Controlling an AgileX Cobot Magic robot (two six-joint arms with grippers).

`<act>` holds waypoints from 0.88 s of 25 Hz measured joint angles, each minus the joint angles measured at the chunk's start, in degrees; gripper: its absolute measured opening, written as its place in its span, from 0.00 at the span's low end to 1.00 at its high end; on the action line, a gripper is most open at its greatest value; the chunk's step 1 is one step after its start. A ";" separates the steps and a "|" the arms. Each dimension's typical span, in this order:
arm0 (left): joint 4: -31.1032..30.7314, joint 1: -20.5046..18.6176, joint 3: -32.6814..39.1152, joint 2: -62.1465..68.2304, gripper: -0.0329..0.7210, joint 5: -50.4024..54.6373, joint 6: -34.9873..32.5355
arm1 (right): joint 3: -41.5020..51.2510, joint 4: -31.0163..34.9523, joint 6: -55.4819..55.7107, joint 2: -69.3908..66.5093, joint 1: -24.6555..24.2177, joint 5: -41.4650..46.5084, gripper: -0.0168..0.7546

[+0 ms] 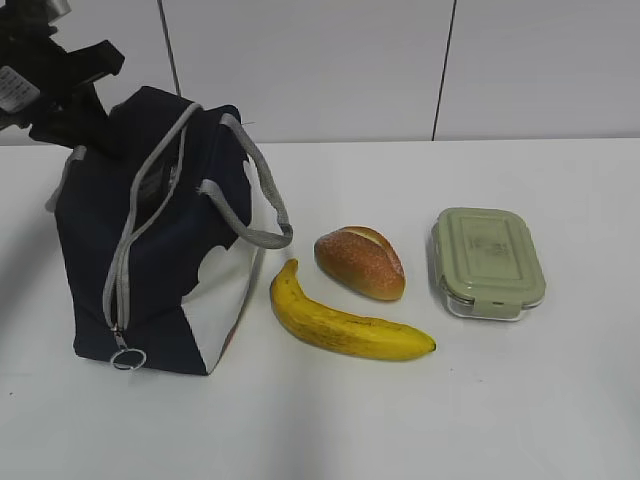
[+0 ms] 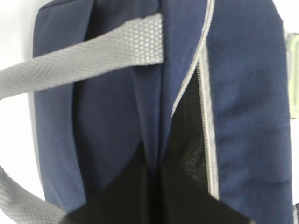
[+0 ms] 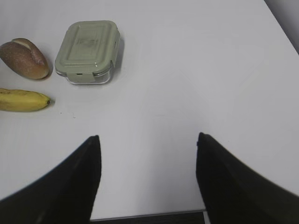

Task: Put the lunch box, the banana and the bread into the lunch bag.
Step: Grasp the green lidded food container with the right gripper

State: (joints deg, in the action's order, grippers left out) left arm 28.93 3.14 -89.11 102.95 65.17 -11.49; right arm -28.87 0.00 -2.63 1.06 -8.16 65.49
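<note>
Three loose items lie on the white table (image 1: pixel 520 400), plus one bag: one lunch box (image 1: pixel 489 262), one bread (image 1: pixel 360 262), one banana (image 1: pixel 345 320), one lunch bag (image 1: pixel 150 250).

Hidden or cut off: in the exterior view the left arm enters at the top-left corner, and its gripper (image 2: pixel 154 163) sits behind the bag's upper rear edge, so the fingertips cannot be seen there. In the left wrist view the dark fingers meet at a point, pressed together against the navy fabric just beside the grey zipper; whether a fold of cloth is actually pinched between them cannot be told. The bag's interior shows only as a dark mesh strip in the partly open zipper gap. The right arm does not appear in the exterior view. In the right wrist view the banana is cut off at the left edge, only its dark-tipped end showing.

Right gripper (image 3: pixel 147 154): fingers spread wide, nothing between them, over bare table, well apart from the lunch box.

Positions: bag stands at left, ring pull (image 1: pixel 128 358) low at its front, two grey strap handles up. Banana lies just right of the bag; bread behind it, close by; lunch box farthest right, lid on.
</note>
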 joint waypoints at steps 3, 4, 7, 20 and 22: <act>0.21 0.00 0.00 0.00 0.04 0.00 0.00 | 0.00 0.00 0.00 0.00 0.00 0.00 0.64; 0.27 0.00 0.00 0.00 0.04 0.00 0.00 | 0.00 0.00 0.00 0.00 0.00 0.00 0.64; 0.27 0.00 0.00 0.00 0.04 0.00 0.00 | 0.00 0.00 0.00 0.00 0.00 0.00 0.64; 0.27 0.00 0.00 0.00 0.04 0.00 0.00 | 0.00 0.32 0.00 0.00 0.00 0.00 0.64; 0.27 0.00 0.00 0.00 0.04 0.00 0.00 | 0.00 0.69 0.00 0.00 0.00 0.00 0.64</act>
State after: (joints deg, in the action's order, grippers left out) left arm 29.20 3.14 -89.11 102.95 65.17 -11.49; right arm -28.87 0.69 -2.63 1.06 -8.16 65.49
